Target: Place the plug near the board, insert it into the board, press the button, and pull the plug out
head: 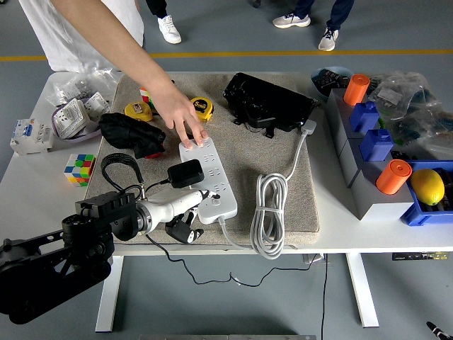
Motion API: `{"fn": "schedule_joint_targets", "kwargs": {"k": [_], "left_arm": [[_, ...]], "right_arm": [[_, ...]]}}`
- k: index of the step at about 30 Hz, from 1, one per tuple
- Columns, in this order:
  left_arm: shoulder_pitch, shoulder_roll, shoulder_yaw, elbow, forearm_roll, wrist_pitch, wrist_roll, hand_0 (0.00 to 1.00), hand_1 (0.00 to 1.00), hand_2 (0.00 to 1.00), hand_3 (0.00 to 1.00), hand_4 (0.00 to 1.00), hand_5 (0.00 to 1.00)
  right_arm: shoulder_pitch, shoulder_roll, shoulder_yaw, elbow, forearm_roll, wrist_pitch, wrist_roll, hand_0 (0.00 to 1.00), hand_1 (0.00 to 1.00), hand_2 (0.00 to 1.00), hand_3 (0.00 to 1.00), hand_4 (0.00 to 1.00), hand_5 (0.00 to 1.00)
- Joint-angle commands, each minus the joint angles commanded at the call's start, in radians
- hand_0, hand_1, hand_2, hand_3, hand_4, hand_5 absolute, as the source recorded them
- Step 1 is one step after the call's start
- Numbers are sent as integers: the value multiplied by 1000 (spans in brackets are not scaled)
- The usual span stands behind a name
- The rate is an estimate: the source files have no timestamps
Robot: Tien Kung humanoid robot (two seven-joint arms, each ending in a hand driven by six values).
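At the lower left of the frame the robot's black left arm reaches in from the corner, and its left hand (pixel 178 212) lies low over the front edge of the beige mat (pixel 283 191). The pale fingers (pixel 185 201) stretch out toward the right, the tips touching or just short of the near end of the power strip (pixel 208 178); the dark lower fingers are curled beneath, at the mat's edge. The hand looks relaxed and grasps nothing that can be made out.

The strip is a long white board lying on the mat, its long axis running from lower right, near the hand, up to the upper left. The black plug (pixel 185 173), a blocky adapter, sits on the strip's left side about midway along it, its cable (pixel 117 170) looping off to the left.

Right of the strip lies a coiled grey cord (pixel 267 212).

At the strip's far end a person's hand (pixel 185 120), reaching in from the upper left, presses its fingertips on the board. Just behind it lies a yellow tape measure (pixel 204 106).
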Motion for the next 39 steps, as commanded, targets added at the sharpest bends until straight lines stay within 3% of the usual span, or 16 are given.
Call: {"fn": "schedule_joint_targets", "kwargs": {"k": [10, 25, 39], "left_arm": [[-2, -6, 7, 30, 3, -15, 3, 42, 108, 171, 942, 646, 2], [-1, -3, 11, 16, -21, -40, 11, 43, 108, 171, 916, 629, 2], [-1, -7, 15, 37, -20, -32, 4, 46, 109, 172, 917, 616, 2]], "right_arm": [[0, 1, 0, 0, 0, 0, 0, 607, 626, 629, 550, 998, 452], [-1, 3, 6, 1, 0, -1, 1, 608, 628, 629, 551, 998, 452], [-1, 5, 8, 0, 0, -1, 2, 608, 627, 628, 551, 998, 451]]}}
